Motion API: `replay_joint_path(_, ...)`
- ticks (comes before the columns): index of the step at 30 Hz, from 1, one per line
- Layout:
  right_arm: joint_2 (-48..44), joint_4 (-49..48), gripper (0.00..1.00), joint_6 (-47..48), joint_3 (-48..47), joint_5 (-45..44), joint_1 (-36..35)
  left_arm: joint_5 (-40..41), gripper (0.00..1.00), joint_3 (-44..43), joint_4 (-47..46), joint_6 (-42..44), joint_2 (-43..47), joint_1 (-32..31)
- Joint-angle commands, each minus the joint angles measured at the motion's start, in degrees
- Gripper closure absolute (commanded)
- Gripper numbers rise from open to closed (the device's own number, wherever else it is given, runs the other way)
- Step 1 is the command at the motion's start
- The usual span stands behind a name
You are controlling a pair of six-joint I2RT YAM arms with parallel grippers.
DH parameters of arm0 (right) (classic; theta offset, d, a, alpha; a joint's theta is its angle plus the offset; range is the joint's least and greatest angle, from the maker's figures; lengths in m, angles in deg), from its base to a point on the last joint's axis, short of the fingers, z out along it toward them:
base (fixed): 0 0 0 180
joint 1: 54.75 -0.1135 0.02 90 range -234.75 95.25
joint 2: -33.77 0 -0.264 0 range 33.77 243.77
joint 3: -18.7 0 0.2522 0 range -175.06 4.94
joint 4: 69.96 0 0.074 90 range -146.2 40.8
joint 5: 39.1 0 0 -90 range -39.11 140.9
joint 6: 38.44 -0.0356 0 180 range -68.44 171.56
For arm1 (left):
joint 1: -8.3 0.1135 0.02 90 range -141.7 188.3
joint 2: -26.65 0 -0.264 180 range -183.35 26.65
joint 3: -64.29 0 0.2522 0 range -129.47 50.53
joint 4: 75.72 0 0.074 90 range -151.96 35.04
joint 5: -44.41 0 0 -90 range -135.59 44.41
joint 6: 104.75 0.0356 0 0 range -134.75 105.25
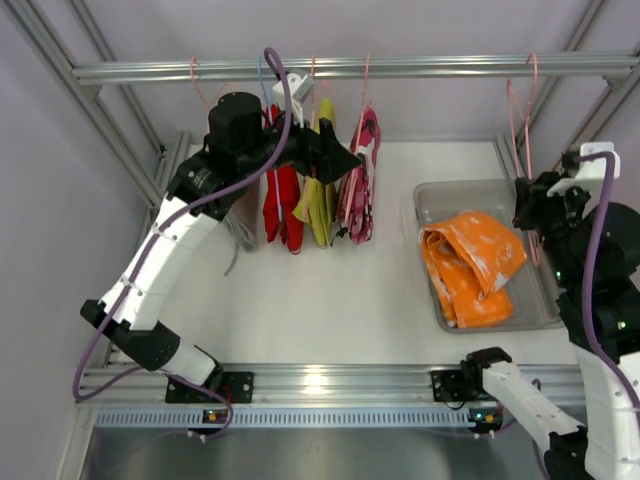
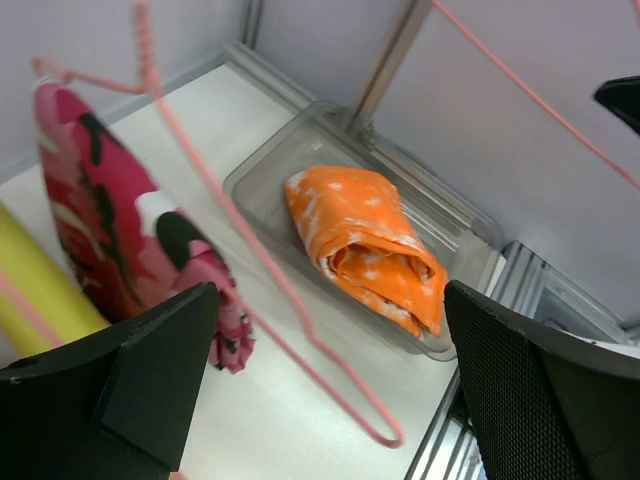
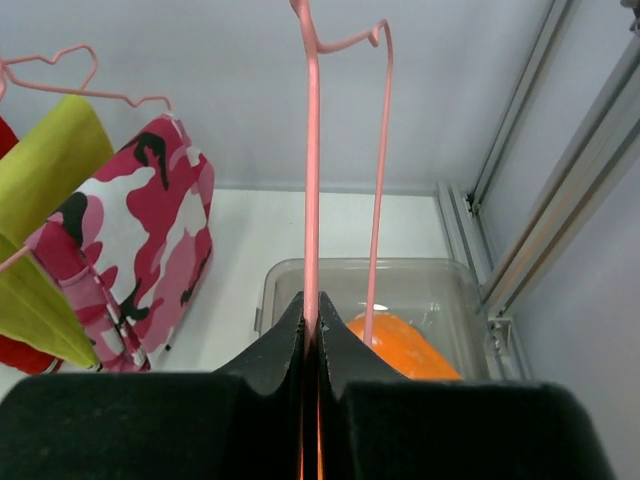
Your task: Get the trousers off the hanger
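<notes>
The pink camouflage trousers (image 1: 360, 180) hang on a pink hanger from the top rail (image 1: 440, 67). They also show in the left wrist view (image 2: 110, 230) and the right wrist view (image 3: 130, 250). My left gripper (image 1: 352, 160) is beside them, open (image 2: 330, 330); a pink hanger wire (image 2: 250, 250) runs between its fingers, untouched. The orange trousers with white blotches (image 1: 470, 265) lie bunched in a clear bin (image 1: 432, 195). My right gripper (image 1: 528, 205) is shut (image 3: 311, 310) on an empty pink hanger (image 3: 312, 180) that hangs from the rail at the right, above the bin.
Red (image 1: 283, 205) and yellow-green (image 1: 320, 205) garments hang on the rail left of the camouflage trousers, with a grey cloth (image 1: 240, 225) behind my left arm. Aluminium frame posts stand at both sides, and a rail runs along the table's near edge (image 1: 320, 380).
</notes>
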Motion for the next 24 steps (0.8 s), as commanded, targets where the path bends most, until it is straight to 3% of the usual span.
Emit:
replay_joint_path(1, 4.3, -2.9, 1.0, 4.3, -5.9, -1.1, 0.6, -5.7, 0.01, -3.6, 3.2, -2.5, -0.3, 4.7)
replay_joint_path(16, 23.6, 7.0, 1.0, -1.1, -24.9, 14.3, 8.8, -1.4, 0.01, 0.0, -2.0, -2.8, 4.8, 6.6)
replay_joint_path(24, 26.6, 6.4, 1.0, -0.1, -24.3, 31.4, 28.8, -0.9, 0.01, 1.5, -1.6, -2.1, 6.0, 8.0)
